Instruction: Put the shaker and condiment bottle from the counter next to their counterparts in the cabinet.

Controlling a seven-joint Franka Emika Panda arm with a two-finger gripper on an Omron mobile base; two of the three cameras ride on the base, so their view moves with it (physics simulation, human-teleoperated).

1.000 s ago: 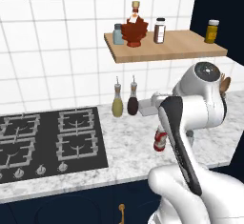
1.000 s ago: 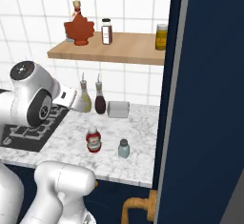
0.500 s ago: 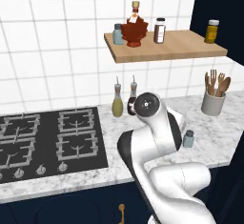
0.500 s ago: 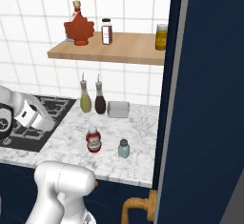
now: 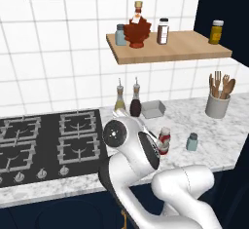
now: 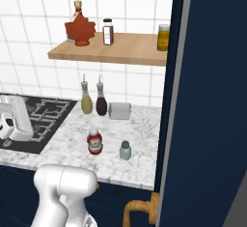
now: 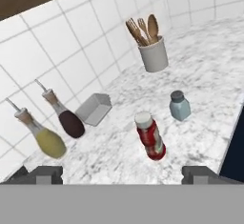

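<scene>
Two oil cruets (image 7: 57, 127), one red condiment bottle (image 7: 150, 137), two shakers (image 7: 179, 105), one utensil crock (image 7: 153, 54), one grey tray (image 7: 94, 108), two shelf jars (image 5: 163, 30).

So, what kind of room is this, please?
Most likely a home kitchen: a gas stove set into a marble counter, a utensil holder with wooden spoons, and a wooden shelf holding bottles and jars.

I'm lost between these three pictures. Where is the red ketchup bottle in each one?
Left base view: condiment bottle on the counter, right of centre, just beyond the arm.
Right base view: bottle on the counter, left of centre.
Hand view: bottle near centre, leaning in the picture.
Shared landmark: the small blue-grey shaker stands close by, apart from it, in all three.
</scene>
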